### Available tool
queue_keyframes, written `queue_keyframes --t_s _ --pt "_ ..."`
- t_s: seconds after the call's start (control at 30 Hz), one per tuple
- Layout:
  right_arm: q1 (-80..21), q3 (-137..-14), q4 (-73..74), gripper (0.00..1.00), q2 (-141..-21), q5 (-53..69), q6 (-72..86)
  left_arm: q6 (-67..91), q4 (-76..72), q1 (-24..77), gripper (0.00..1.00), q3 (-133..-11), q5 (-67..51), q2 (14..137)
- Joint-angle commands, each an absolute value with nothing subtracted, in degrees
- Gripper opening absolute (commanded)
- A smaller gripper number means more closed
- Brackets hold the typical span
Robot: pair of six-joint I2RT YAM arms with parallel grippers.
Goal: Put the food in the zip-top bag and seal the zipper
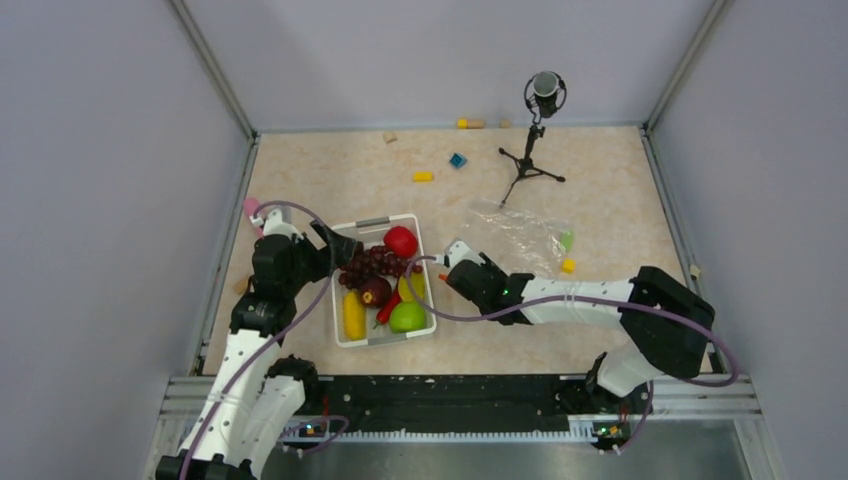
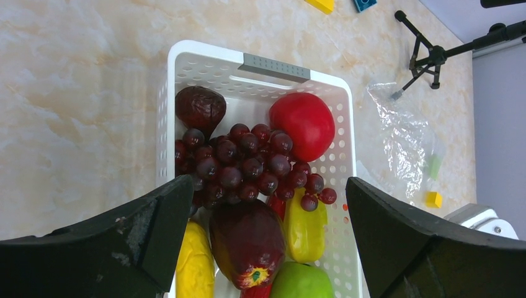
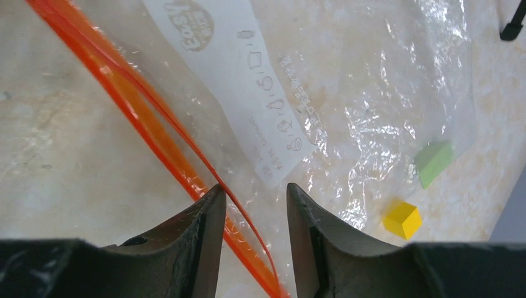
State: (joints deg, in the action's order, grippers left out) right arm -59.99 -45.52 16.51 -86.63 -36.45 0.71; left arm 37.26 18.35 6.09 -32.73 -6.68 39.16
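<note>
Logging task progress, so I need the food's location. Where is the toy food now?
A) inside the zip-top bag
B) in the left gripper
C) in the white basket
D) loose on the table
C: the red apple, grapes and the other pieces all lie in the white basket, while the zip-top bag lies apart to its right.

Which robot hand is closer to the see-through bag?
Right. The right gripper straddles the zip-top bag at its orange mouth edge; the left gripper hangs over the white basket.
</note>
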Motion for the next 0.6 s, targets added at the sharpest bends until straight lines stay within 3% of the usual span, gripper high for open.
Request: queue_keyframes --t_s 0.0,0.17,0.37,0.5,0.57 --pt "-58.7 -43.4 11.4 0.40 -84.9 -42.3 4.1 36.2 15.4 6.2 0.98 -32.5 -7.6 39.4" --pt "-57.9 -43.0 8.0 0.38 -87.2 -47.8 3.5 36.3 15.0 6.2 0.98 -32.4 -7.6 39.5" --pt "-57.5 -43.9 5.8 0.17 -89.2 -51.3 3.2 36.3 14.9 6.2 0.98 -32.4 -7.6 39.7" --pt "-57.3 -46.9 11.9 0.00 -87.1 -51.7 9.9 36.3 14.6 6.2 0.98 -32.4 -9.1 39.9" --pt "-57.2 -49.7 19.8 0.00 -85.2 -51.7 15.3 36.5 14.0 6.2 0.98 -32.3 -10.6 39.9"
